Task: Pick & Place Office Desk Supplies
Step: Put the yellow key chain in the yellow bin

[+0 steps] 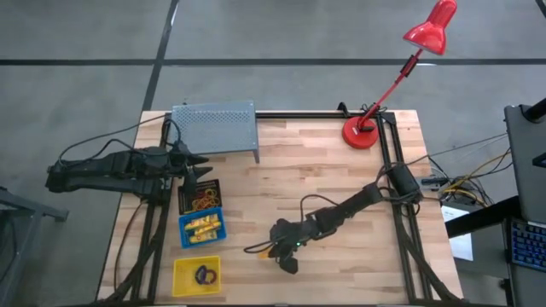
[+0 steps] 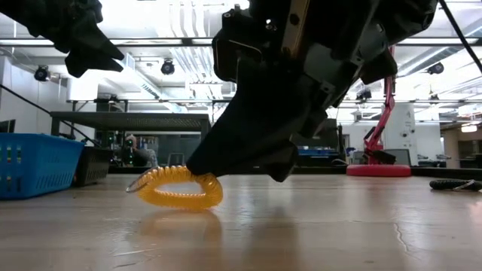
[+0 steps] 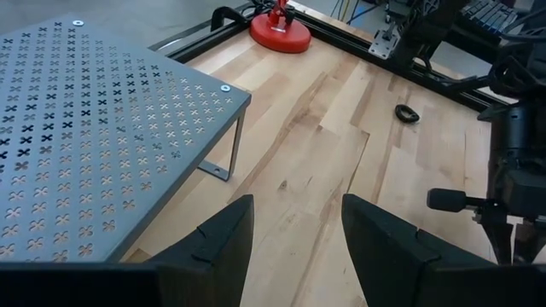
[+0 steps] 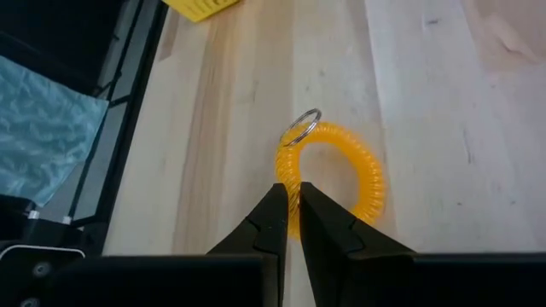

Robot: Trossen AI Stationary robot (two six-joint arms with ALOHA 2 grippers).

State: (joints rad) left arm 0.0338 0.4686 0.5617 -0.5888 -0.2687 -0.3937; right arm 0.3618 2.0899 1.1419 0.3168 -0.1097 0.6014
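Note:
A yellow-orange spiral coil loop (image 4: 341,170) with a small metal key ring (image 4: 302,128) lies on the wooden table near its front middle; it also shows in the low view (image 2: 177,188) and the high view (image 1: 270,251). My right gripper (image 4: 290,194) is shut on the coil, low over the table (image 1: 286,256). My left gripper (image 3: 294,217) is open and empty, hovering at the table's left by the black bin (image 1: 200,196). My right gripper pinches the coil's strand (image 4: 294,205) between its two fingertips, on the side of the loop away from the key ring. The fingers slant down and lie across the strand. The coil rests on the table (image 2: 181,199).
A blue bin (image 1: 201,228) with yellow tubes and a yellow bin (image 1: 181,271) with dark rings stand in a row with the black bin. A grey perforated shelf (image 1: 215,128) stands at the far left, a red lamp's base (image 1: 362,132) at the far right. A black ring (image 3: 407,112) lies on the table.

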